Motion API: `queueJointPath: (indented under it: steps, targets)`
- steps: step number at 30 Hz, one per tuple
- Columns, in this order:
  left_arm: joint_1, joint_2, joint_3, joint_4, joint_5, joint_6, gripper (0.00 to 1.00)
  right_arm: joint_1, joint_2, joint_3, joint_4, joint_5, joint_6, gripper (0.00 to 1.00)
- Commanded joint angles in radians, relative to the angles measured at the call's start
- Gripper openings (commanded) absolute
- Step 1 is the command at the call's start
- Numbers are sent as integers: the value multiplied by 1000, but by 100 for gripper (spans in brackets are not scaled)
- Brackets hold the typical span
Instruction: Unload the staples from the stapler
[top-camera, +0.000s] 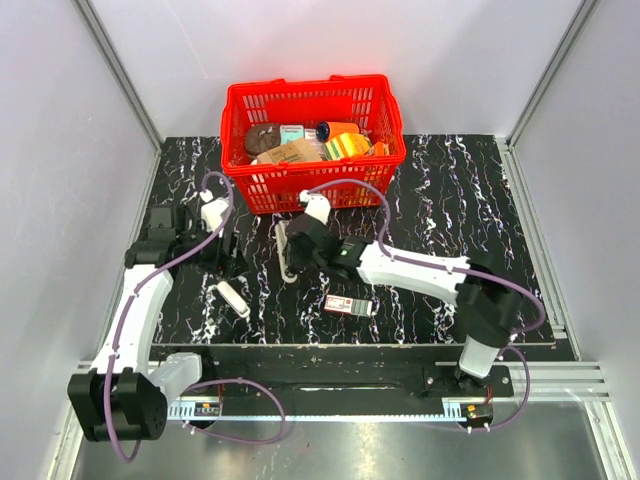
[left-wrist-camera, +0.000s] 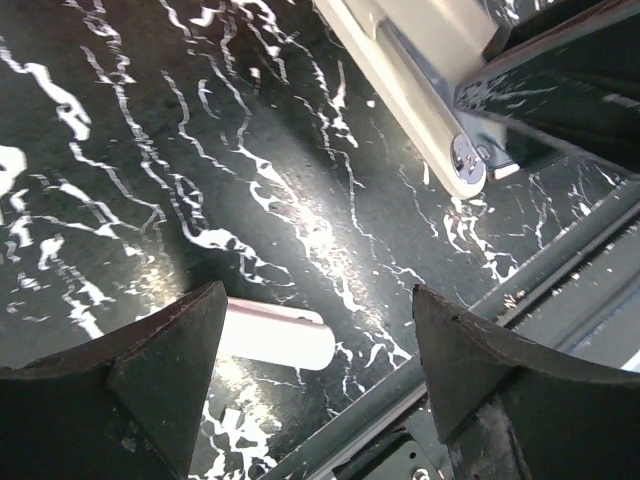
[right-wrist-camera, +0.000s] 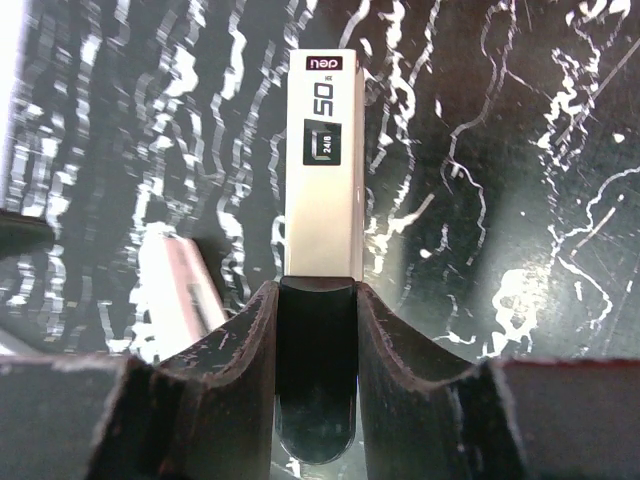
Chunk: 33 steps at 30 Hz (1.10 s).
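**Stapler (right-wrist-camera: 322, 180) clamped in right gripper (right-wrist-camera: 318, 300)**

Held low over black marbled table (top-camera: 430, 200), in front of red basket (top-camera: 300, 185), dark near end pinched. Beside it, left gripper (left-wrist-camera: 318, 300) with jaws apart above white oblong piece (left-wrist-camera: 275, 335).

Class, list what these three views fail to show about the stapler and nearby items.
Stapler: rear end, right wrist view, covered by the right gripper.
Staples: seen in no view, enclosed by the body.
White oblong piece: one end, left wrist view, hidden by the left gripper.
Small box: print too small, top view.
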Motion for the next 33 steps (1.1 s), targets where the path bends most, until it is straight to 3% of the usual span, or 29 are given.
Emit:
queueJointPath:
  steps: [1,13,33]
  targets:
    - [-31,63,17,32,132,20,80,7,-132,-49,229,52,87,0]
    - [-110,165,14,61,327,56,79,15,-196,-102,373,75,154,0]
    - [-169,303,23,164,365,76,71,20,-232,-195,487,50,211,0]
